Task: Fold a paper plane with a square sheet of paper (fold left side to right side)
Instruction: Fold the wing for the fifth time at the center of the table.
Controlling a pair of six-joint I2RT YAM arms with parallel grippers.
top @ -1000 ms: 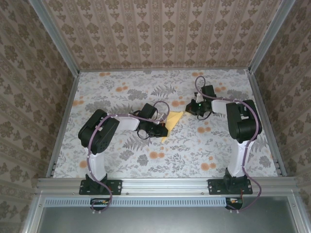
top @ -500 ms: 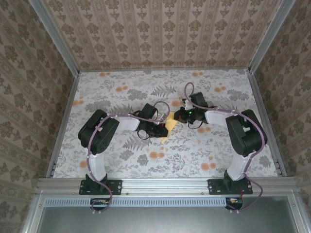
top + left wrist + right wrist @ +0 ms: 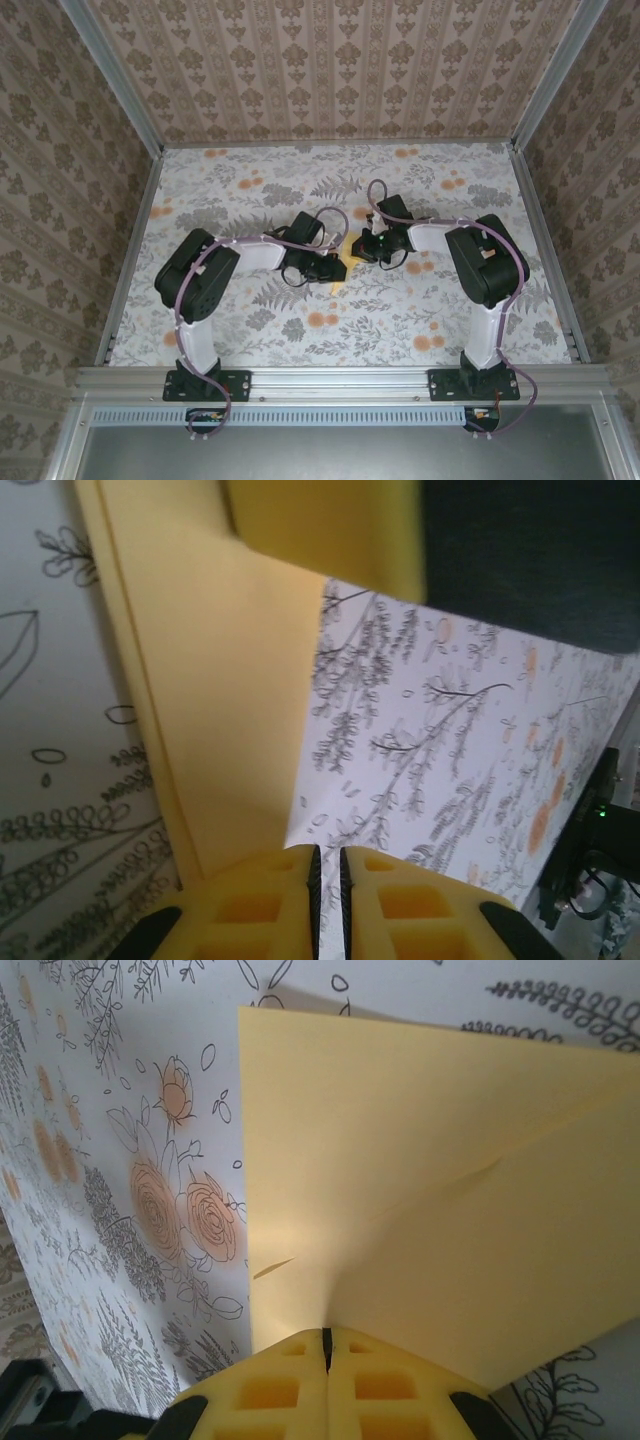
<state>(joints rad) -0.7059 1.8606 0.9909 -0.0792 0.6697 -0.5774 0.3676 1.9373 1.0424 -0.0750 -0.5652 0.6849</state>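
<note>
The square sheet of paper (image 3: 347, 246), pale yellow and creased, lies mid-table between both grippers, mostly hidden under them. In the right wrist view the paper (image 3: 400, 1180) bows upward with one crease, and my right gripper (image 3: 326, 1340) is shut on its near edge. My right gripper (image 3: 362, 248) sits close beside my left gripper (image 3: 338, 268). In the left wrist view the paper (image 3: 220, 680) rises toward the upper left from in front of my left gripper (image 3: 325, 865). Its jaws are slightly open, with tablecloth showing between them. A yellow finger (image 3: 320, 530) of the right gripper hangs above.
The floral tablecloth (image 3: 430, 300) covers the table, with orange flower blotches (image 3: 180, 1210) beside the paper. Wallpapered walls and metal rails (image 3: 540, 230) enclose the sides and back. Open cloth lies at the front and far left.
My right gripper has moved left across the table to the left gripper, bringing the paper's edge with it, so less yellow shows from above. The left gripper has stayed in place.
</note>
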